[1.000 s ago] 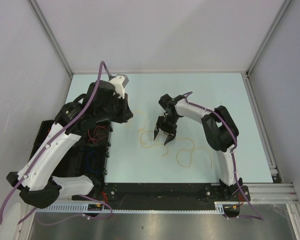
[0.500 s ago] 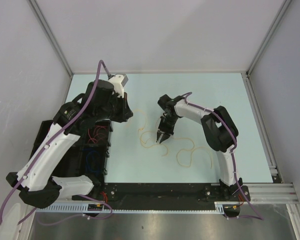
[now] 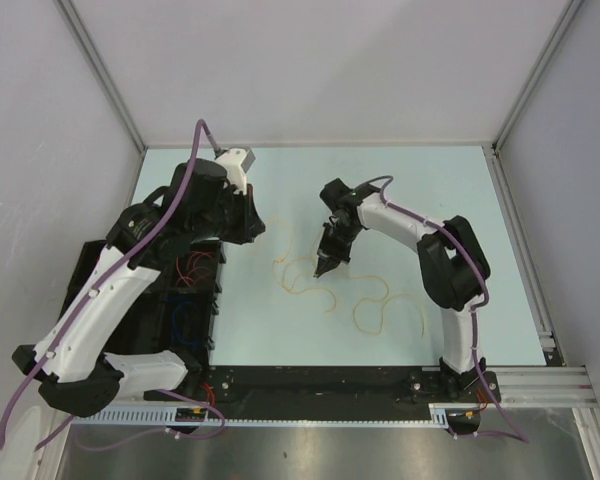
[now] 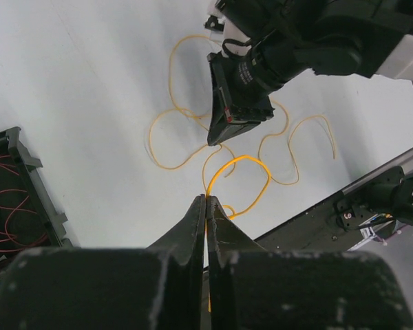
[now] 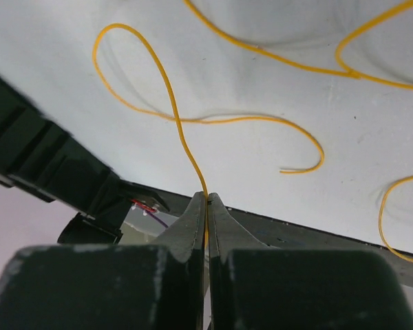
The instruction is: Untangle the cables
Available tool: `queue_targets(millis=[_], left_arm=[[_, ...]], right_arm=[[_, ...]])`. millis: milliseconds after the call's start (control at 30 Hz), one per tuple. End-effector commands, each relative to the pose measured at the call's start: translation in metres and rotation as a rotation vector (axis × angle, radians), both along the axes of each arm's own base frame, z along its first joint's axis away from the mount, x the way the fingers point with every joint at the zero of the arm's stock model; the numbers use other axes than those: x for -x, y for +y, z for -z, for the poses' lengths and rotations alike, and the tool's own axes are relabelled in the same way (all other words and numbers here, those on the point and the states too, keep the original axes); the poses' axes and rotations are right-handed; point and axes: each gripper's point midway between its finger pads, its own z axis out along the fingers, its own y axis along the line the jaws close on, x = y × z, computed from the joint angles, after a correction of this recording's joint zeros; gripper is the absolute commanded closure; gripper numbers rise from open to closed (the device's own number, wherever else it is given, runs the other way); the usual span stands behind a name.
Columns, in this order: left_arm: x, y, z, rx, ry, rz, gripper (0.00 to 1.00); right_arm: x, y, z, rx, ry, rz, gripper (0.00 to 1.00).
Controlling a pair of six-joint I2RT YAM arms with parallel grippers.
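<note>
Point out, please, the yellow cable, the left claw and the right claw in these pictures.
yellow cable [image 5: 177, 120], right wrist view, where its loop crosses itself.
left claw [image 4: 205, 199], left wrist view, its shut tips.
right claw [image 4: 214, 139], left wrist view, its shut tips.

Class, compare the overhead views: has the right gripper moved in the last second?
Yes. The right gripper has shut on the yellow cable and lifted slightly, away from the table top.
</note>
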Motion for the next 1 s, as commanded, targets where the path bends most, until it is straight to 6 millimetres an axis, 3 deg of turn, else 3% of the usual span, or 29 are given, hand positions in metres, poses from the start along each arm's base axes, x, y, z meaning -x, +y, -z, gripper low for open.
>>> queue_targets(millis=[0,67,100,167,267,300,433,600,700,767,800,967], left_arm=[[-0.005,-0.002,-0.008,0.018,-0.013,-0.004,0.84],[-0.007,-0.001,-0.003,-0.003,0.006,-0.005,0.7],[-0.009,-0.002,-0.002,-0.008,0.012,-0.004,0.57],[-0.01,-0.002,-0.006,-0.006,0.009,-0.006,0.46],[-0.012,-0.002,-0.013,0.001,0.003,-0.015,0.32],[-0.013,-0.001,-0.014,0.004,0.003,-0.02,0.27],[-0.013,-0.003,-0.026,0.036,0.007,-0.015,0.22],[-0.009,-0.008,-0.055,0.11,-0.006,-0.007,0.2],[-0.008,-0.014,-0.073,0.175,-0.031,0.014,0.25],[-0.004,-0.025,-0.087,0.232,-0.044,0.063,0.27],[-0.006,-0.028,-0.088,0.241,-0.04,0.074,0.27],[-0.006,-0.042,-0.116,0.322,-0.094,0.137,0.33]], right_arm=[[-0.028,-0.006,-0.069,-0.094,-0.175,0.011,1.0],[-0.042,-0.003,-0.1,-0.161,-0.283,-0.006,1.0],[-0.049,-0.007,-0.11,-0.168,-0.328,-0.003,1.0],[-0.059,-0.012,-0.144,-0.188,-0.435,-0.014,1.0],[-0.069,-0.027,-0.171,-0.15,-0.548,-0.039,1.0],[-0.074,-0.03,-0.189,-0.146,-0.62,-0.06,1.0],[-0.078,-0.045,-0.227,-0.112,-0.75,-0.09,1.0],[-0.078,-0.063,-0.273,-0.094,-0.922,-0.084,1.0],[-0.075,-0.073,-0.302,-0.092,-1.04,-0.095,1.0],[-0.072,-0.078,-0.31,-0.091,-1.085,-0.119,1.0],[-0.068,-0.079,-0.325,-0.113,-1.14,-0.123,1.0],[-0.053,-0.087,-0.345,-0.146,-1.264,-0.192,1.0]])
